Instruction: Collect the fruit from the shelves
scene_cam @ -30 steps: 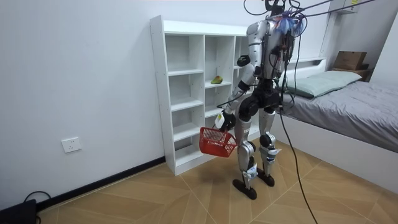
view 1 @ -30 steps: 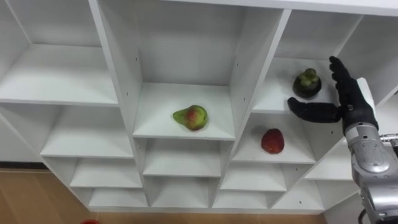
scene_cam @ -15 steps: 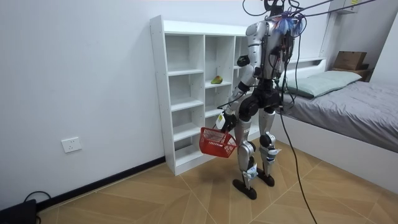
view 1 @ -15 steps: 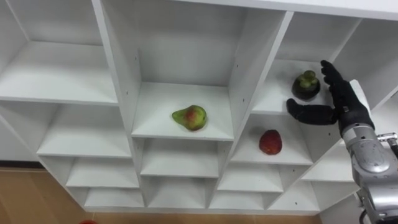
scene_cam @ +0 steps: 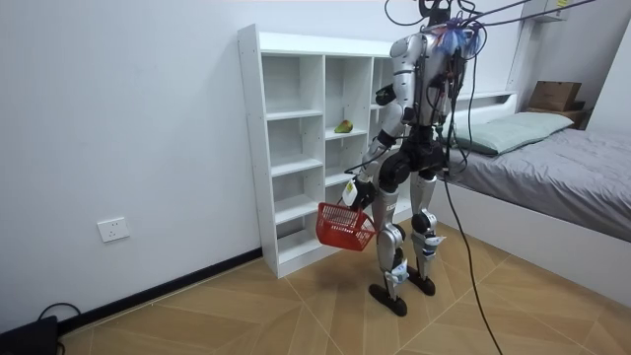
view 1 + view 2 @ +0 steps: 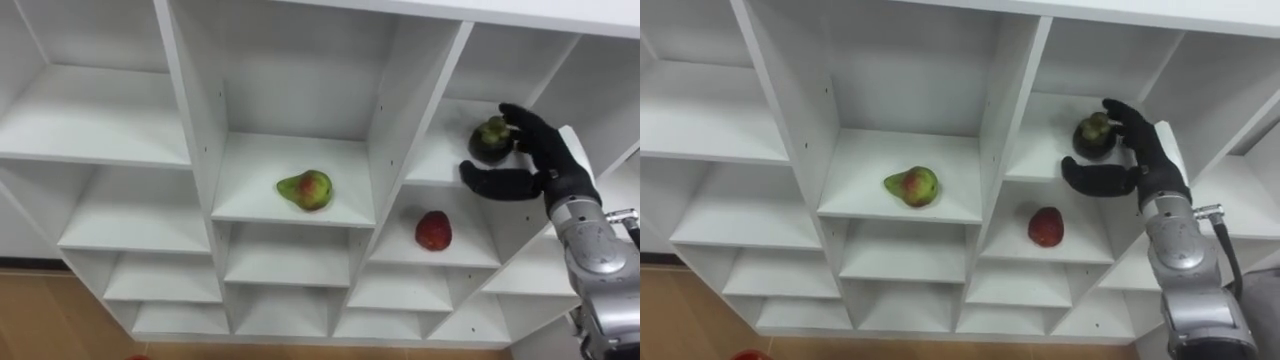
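The right hand [image 6: 548, 165] reaches for the dark round fruit [image 6: 489, 141] in the white closet [image 6: 395, 120].

The hand is almost fully open. Its fingers [image 6: 522, 118] bend over the fruit's right side and the thumb sticks out under it (I cannot tell if they touch). This fruit sits in the right column. A red fruit [image 6: 433, 231] lies one shelf lower, and a pear [image 6: 308, 188] lies in the middle column. A red basket [image 5: 345, 226] hangs from the left hand [image 5: 352, 193]; how that hand grips I cannot tell.
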